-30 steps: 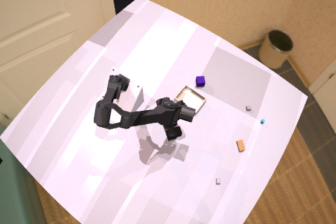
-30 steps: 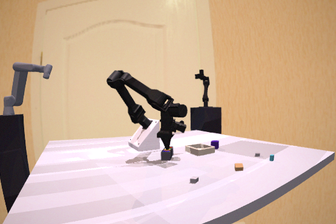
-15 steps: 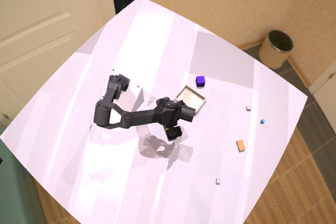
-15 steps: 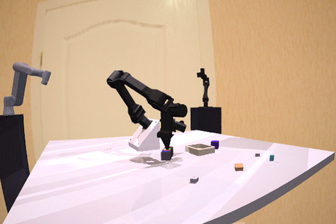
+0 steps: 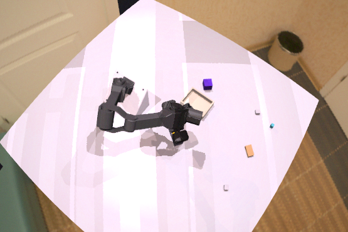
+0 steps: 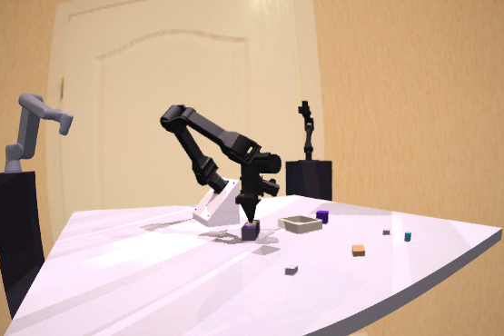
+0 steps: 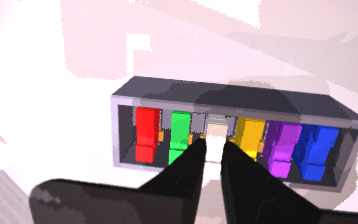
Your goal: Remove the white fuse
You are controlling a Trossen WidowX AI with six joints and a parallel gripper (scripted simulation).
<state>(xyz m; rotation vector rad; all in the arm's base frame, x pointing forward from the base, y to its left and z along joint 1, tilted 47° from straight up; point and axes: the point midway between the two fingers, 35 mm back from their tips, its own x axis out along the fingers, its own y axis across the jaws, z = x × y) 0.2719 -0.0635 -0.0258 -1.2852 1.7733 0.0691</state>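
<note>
The pincer (image 7: pixel 214 145) points straight down into the fuse block (image 7: pixel 150 90) and is clamped on the white fuse (image 7: pixel 216 145), whose pale body shows in the narrow gap between the two dark fingertips. The fuse sits in its slot, third from the left end of the block in the wrist view, with grey clips showing at either side of it.

Taking the white fuse as the landmark: just to its left stands the green fuse (image 7: pixel 178 131), and beyond that the red fuse (image 7: pixel 147 134) at the block's left end. Just to its right is the yellow fuse (image 7: pixel 249 135), then the purple fuse (image 7: pixel 282 145), then the blue fuse (image 7: pixel 316 150) at the right end. The fingertips stand very near the green and yellow fuses (whether they touch them cannot be told).

In the exterior view the block (image 6: pixel 251 231) rests on the pale bench (image 6: pixel 164 281) directly under the pincer (image 6: pixel 251 213). The tray (image 6: pixel 301 223) lies near the block on its right, apart from it, with a violet cube (image 6: pixel 322 216) just beyond the tray. Farther right of the block lie an orange block (image 6: pixel 358 250), a small teal piece (image 6: pixel 408 236) and two small grey pieces (image 6: pixel 291 270).
</note>
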